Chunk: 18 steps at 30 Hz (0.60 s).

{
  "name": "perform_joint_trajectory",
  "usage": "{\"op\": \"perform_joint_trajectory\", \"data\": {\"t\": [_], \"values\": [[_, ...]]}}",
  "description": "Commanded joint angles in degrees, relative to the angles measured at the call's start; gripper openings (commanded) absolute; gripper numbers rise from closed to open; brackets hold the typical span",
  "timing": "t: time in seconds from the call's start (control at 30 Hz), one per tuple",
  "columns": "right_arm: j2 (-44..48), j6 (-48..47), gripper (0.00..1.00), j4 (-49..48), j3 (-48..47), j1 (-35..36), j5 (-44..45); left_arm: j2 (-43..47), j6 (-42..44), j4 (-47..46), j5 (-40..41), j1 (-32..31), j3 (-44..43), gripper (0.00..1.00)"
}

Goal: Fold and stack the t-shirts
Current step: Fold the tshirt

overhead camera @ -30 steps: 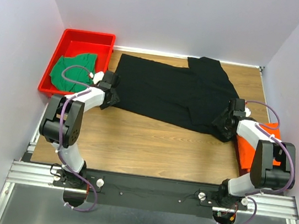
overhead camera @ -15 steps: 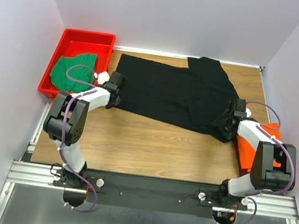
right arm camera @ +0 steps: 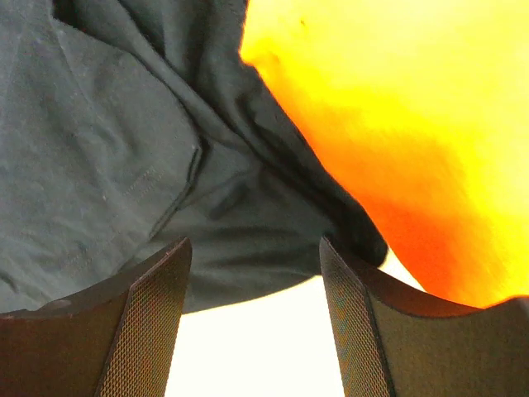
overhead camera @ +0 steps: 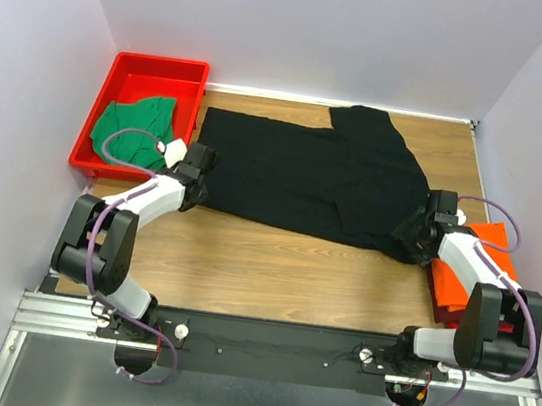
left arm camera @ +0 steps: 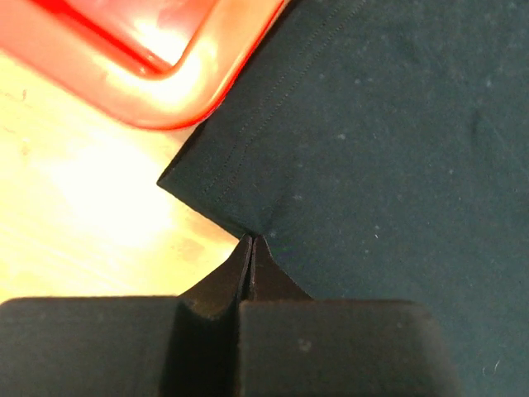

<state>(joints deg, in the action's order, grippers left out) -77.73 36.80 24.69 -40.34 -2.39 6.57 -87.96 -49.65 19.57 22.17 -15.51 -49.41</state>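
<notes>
The left gripper [left arm camera: 250,248], jaws pressed together, pinches the hem corner of the black shirt [left arm camera: 397,124] just beside the red tray [left arm camera: 165,83]. The right gripper [right arm camera: 254,248], jaws apart and holding nothing, hangs low over the shirt's bunched opposite end, where black cloth meets the orange shirt [right arm camera: 397,124]. The black shirt lies spread across the far half of the table [overhead camera: 272,264], one sleeve pointing toward the back wall. The orange shirt sits at the right edge, and the green shirt [overhead camera: 132,131] lies crumpled in the tray. The step in hand appears to be flattening the black shirt before its first fold. The next move likely calls for the left jaws to let go of their corner, then the right jaws to close on their end without dragging the orange shirt along.
</notes>
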Motion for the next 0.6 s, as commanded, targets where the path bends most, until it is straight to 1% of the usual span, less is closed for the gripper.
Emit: {"op": "perform_joint_trajectory", "data": {"t": [0.0,0.13,0.2,0.23,0.27,0.3,0.33,0.37,0.47,0.57], "values": [[2.23,-0.93,0.70,4.66,-1.93,-0.51,0.38,2.44,2.27,0.12,0.33,-0.05,1.33,0.00],[3.20,-1.03,0.69,5.02,-4.48,-0.42,-4.88,2.71,3.94,-0.76,-1.86,0.04,1.51,0.00],[2.59,-0.85,0.68,5.11,-5.71,-0.24,-5.60,3.15,4.64,-1.99,-3.36,-0.05,1.95,0.00],[2.41,-0.59,0.68,5.02,-6.94,-0.16,-5.60,3.93,5.43,-2.34,-5.11,-0.05,2.03,0.03],[2.06,-0.24,0.67,5.11,-7.99,0.37,-5.43,4.81,6.14,-3.30,-6.78,-0.05,2.12,0.10],[1.71,-0.15,0.67,5.11,-8.00,0.37,-5.43,4.82,6.14,-3.66,-6.79,-0.05,2.12,0.15],[1.27,-0.06,0.66,4.93,-8.87,0.55,-4.64,5.51,6.93,-3.93,-8.45,-0.05,2.04,0.19],[0.92,0.03,0.65,4.93,-9.23,0.63,-4.03,5.78,7.28,-4.19,-9.07,-0.05,1.60,0.29],[-1.36,0.38,0.61,4.14,-9.94,0.64,-1.74,7.01,8.78,-4.28,-11.80,-0.05,0.46,0.39],[-4.08,0.82,0.49,2.74,-9.94,0.64,-1.56,8.94,10.18,-3.67,-14.17,-0.05,-1.12,0.40]]}}
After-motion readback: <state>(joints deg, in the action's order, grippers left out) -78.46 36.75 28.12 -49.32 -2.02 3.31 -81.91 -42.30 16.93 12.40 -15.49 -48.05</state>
